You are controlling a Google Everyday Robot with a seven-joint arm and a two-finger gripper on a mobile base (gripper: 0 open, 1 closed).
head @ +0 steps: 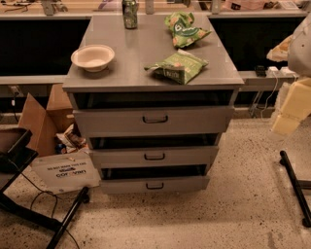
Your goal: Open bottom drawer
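Note:
The grey cabinet (pixel 146 48) stands in the middle with three drawers. The bottom drawer (pixel 154 185) has the slimmest front and a small dark loop handle (pixel 155 186) at its centre. A dark gap shows above its front. The mid-height drawer (pixel 154 156) and the tallest drawer (pixel 154 119) sit above it, each with a dark gap over its front. My gripper (pixel 287 121) is a pale yellowish shape at the right edge. It is well to the right of the cabinet, at about the top drawer's height, and touches nothing.
On the cabinet top are a beige bowl (pixel 93 57), a green can (pixel 129 13) and two green snack bags (pixel 177 66) (pixel 185 29). A cardboard box (pixel 46 121) with a white printed side lies at the left. Black stand legs (pixel 68 219) (pixel 294 187) and cables cross the speckled floor.

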